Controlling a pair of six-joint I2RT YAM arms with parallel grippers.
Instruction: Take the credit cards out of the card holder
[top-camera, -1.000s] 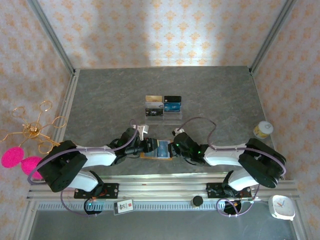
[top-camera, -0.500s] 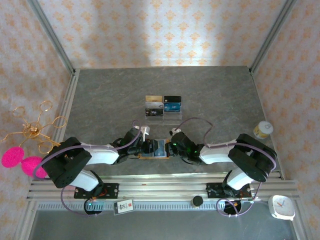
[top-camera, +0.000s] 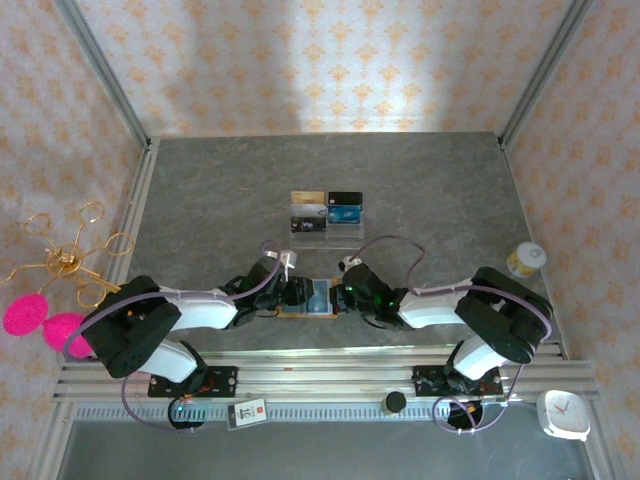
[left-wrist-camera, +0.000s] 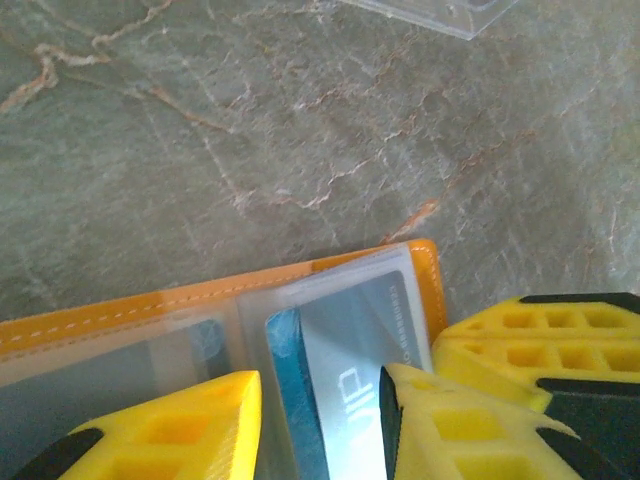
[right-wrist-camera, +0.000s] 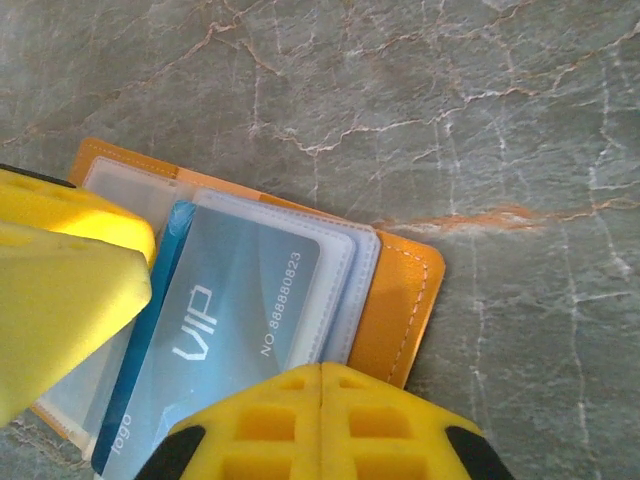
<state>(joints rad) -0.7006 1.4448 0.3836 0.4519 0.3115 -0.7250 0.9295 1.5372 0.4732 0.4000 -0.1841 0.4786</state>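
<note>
Found the card holder lying open by the table's near edge, a light blue card sleeved inside. Saw left gripper jaws parted astride it, right gripper jaws shut at its end. Judged extraction barely begun; needed pinching the card, then sliding outward.

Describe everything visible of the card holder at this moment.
The card holder is tan-orange leather with pale stitching along its rounded edge. It lies open and flat on the grey marbled table, close to the arm bases. Inside are clear plastic sleeves; one holds a light blue card printed VIP. The left gripper, jaws apart, sits over the sleeves, and the shut right gripper is at the sleeves' edge.
</note>
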